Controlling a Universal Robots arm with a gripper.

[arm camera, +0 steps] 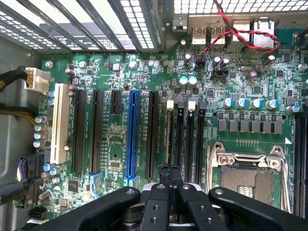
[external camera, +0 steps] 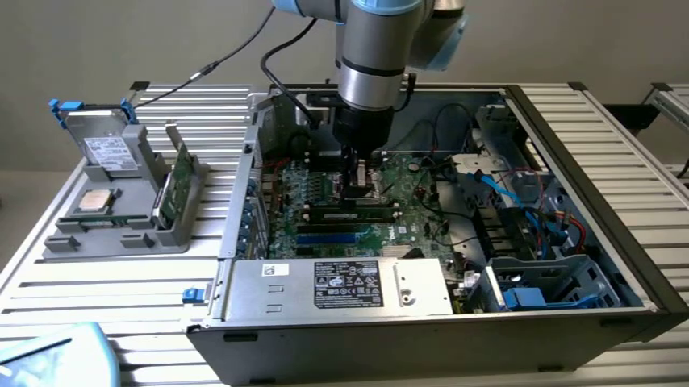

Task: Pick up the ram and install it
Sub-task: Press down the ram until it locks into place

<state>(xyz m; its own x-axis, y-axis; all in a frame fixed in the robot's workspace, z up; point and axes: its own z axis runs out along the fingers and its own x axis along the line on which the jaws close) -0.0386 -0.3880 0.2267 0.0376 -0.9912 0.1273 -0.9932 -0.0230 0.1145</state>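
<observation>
Exterior view first: the gripper (external camera: 361, 179) is down inside the case (external camera: 603, 153), right over the board (external camera: 415, 189), fingers pinched together with nothing between them that I can make out. Just in front of it a long, thin green-and-black stick lies along the memory slots. I take that for the ram (external camera: 350, 216), in its slot or very nearly; whether the latches have caught, I cannot tell. So I'd call this the seating step, pick-up already done. Out at the exterior view's left the grey holder (external camera: 108, 234) has a broader green card (external camera: 181, 181) standing on edge, well apart from the work.

Wrist view now: the fingertips (arm camera: 165, 172) are shut tight and sit over the end of the black slots (arm camera: 185, 134) beside the blue slot (arm camera: 132, 132), with the empty socket (arm camera: 248, 175) off to one side. Whatever follows calls for staying square to that slot line, with capacitors crowding close by.

The case sits on a slatted metal table (external camera: 129, 282) against a plain pale wall (external camera: 129, 40).
</observation>
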